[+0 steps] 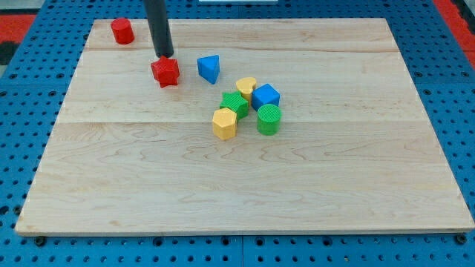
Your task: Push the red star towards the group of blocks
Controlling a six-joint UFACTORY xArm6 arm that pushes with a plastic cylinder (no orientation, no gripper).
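Note:
The red star lies on the wooden board at the upper left. My tip stands right at the star's top edge, touching or nearly so. To the star's right lies a blue triangular block. Further right and lower is the group: a yellow heart-like block, a blue cube, a green star-like block, a green cylinder and a yellow hexagonal block, all close together.
A red cylinder-like block stands alone near the board's top left corner. The board rests on a blue perforated surface.

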